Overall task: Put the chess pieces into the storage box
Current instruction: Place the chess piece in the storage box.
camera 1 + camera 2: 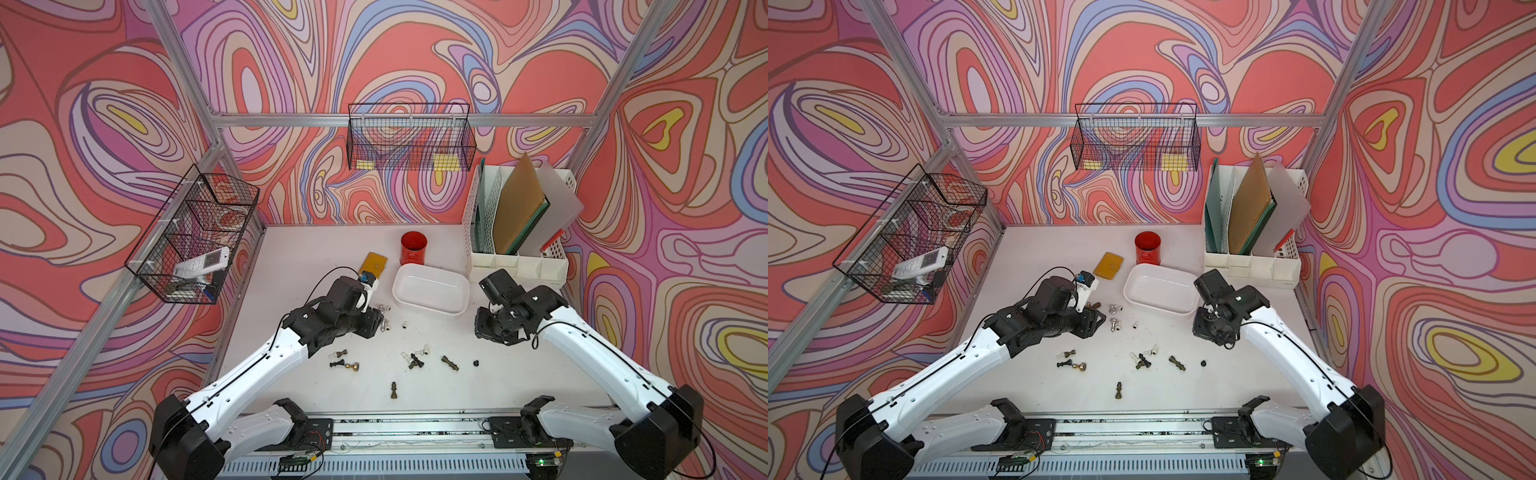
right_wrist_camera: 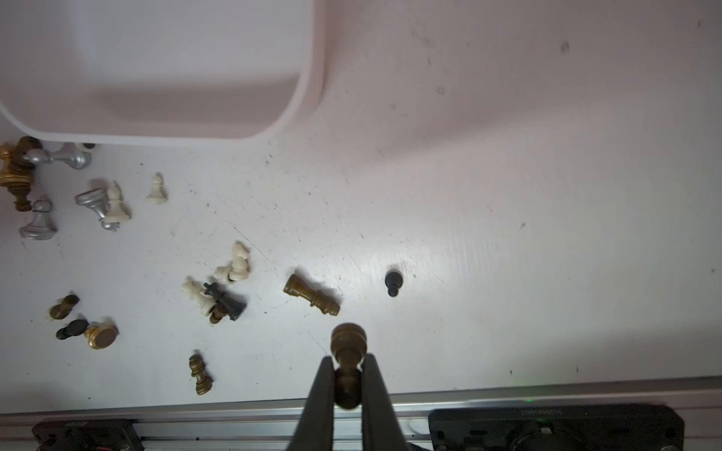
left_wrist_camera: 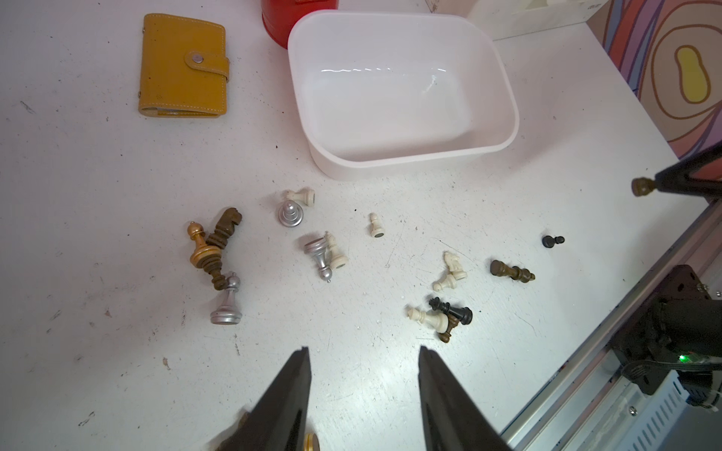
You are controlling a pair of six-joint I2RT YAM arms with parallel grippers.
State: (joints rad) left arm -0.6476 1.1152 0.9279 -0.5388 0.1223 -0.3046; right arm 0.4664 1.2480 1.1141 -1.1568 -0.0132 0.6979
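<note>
- Table (image 1: 316, 257): a white, scuffed surface that carries every item listed below.
- Storage box (image 1: 430, 286): a white tub toward the back of the table. It stands just in front of the red cup (image 1: 413, 248), between the yellow wallet (image 1: 374, 264) and the file organiser (image 1: 515, 262). Its floor shows bare white in both top views and in the left wrist view.
- Chess pieces (image 1: 415, 359): scattered on the table on the near side of the box, most of them lying on their sides.
- Silver piece (image 3: 291, 213): among the pieces closest to the box wall, touching a white piece (image 3: 301, 195).
- Black pawn (image 2: 392, 282): lies alone, apart from the rest. Its nearest neighbour is a tall brown piece (image 2: 311, 300) on its side.
- Mixed heap (image 2: 218, 298): white, black and brown pieces lying across one another.
- Right gripper (image 2: 347, 363): fingers clamped on the neck of a brown pawn (image 2: 347, 341), whose wider end projects past the tips. In the top views this wrist sits just beside the box's right end.
- Left gripper (image 3: 363, 351): fingers apart with nothing between them, over bare table near the scattered pieces.
</note>
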